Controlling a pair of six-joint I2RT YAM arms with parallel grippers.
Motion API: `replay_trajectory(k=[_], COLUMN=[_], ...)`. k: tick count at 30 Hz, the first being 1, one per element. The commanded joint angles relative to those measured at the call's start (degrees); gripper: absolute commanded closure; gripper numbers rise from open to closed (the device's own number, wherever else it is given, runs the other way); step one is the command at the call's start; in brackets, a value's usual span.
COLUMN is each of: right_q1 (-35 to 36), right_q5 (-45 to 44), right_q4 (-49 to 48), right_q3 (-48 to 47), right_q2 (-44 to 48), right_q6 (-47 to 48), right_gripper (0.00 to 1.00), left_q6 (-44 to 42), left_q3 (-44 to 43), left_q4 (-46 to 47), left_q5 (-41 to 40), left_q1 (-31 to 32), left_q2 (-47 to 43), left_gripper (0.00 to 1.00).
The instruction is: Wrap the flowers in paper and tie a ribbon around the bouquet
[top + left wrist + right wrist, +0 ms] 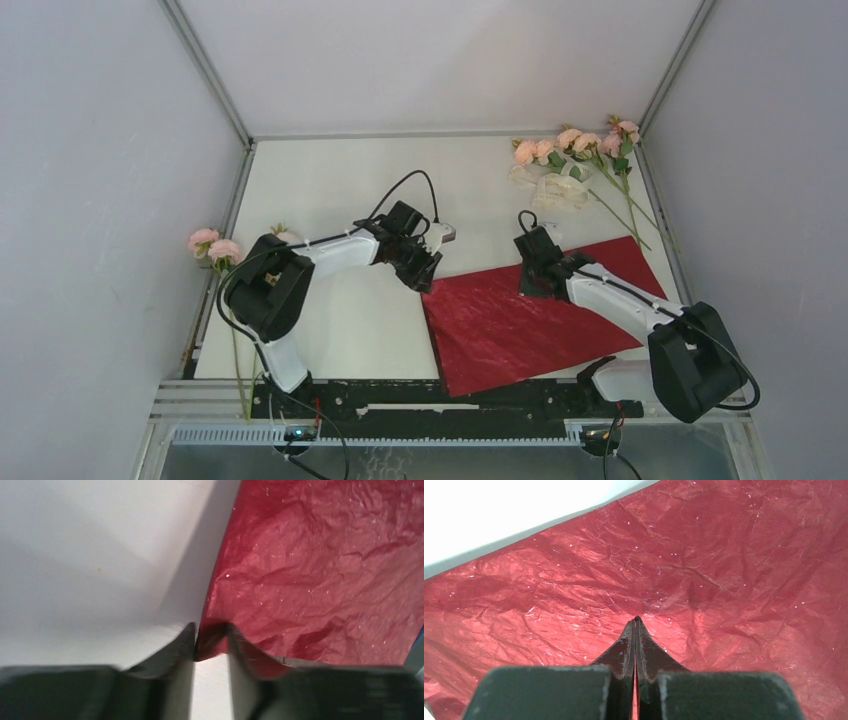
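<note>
Red paper [520,320] lies on the near right part of the tabletop [330,180]; the flowers [585,145] are at its far right corner and along its left edge. Your left gripper [211,630] stands narrow around the paper's left corner. Close it fully before lifting, or the thin sheet may slip. The right gripper [637,622] is closed, its tips down on the sheet. Only the left wrist view shows that corner between the fingers, and only the top view shows the flowers.

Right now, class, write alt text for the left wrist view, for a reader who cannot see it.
A corner of the crinkly red paper lies between the slightly parted dark fingers of the left end effector. The paper fills the right of the view, and the bare white table fills the left.
</note>
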State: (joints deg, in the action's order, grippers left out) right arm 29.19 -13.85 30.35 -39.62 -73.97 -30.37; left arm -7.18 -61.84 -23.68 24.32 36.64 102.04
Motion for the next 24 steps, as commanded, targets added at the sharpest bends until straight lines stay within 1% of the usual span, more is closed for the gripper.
replay_trajectory(k=[1,4,7,10,13,17,19,22,23,24], right_q1=[-0.32,-0.42,-0.36,-0.10,0.34,0.88,0.89,0.00,-0.60,-0.97], right_q5=[-1.72,-1.40,0.18,1.29,2.78,6.77,8.79,14.14,16.42,18.22], right_q4=[-1.37,-1.66,-2.03,-1.96,-1.97,-4.17,-6.07,-9.61,-11.12,-12.61], right_q3=[0.61,0.61,0.62,0.59,0.46,0.42,0.44,0.52,0.53,0.50], right_q2=[2.24,3.34,5.01,6.97,9.29,11.91,12.06,10.72,9.81,8.84], right_q6=[-0.57,-0.64,-0.33,0.08,-0.07,-0.83,-1.35,-2.47,-2.95,-3.58], right_gripper=[1.00,1.00,1.00,1.00,1.00,1.00,0.99,0.95,0.92,0.85], left_q6=[-0.31,0.51,4.31,6.80,6.06,6.24,6.78,9.33,9.98,10.70], left_q3=[-3.79,-3.74,-2.77,0.06,3.84,9.17,11.64,15.66,16.63,17.64], left_q4=[-3.24,-4.87,-5.72,-5.57,-6.99,-8.46,-8.41,-8.81,-8.83,-8.85], left_q5=[6.42,8.14,8.93,9.33,11.46,11.48,11.07,8.44,7.59,7.12], left_q1=[0.21,-1.05,-5.78,-14.50,-23.95,-38.44,-44.67,-50.61,-51.83,-52.87], left_q2=[0.71,0.04,-1.90,-5.65,-10.23,-16.56,-19.09,-22.04,-22.61,-23.01], left_gripper=[0.76,0.89,0.97,0.99,1.00,1.00,1.00,0.99,0.99,0.98])
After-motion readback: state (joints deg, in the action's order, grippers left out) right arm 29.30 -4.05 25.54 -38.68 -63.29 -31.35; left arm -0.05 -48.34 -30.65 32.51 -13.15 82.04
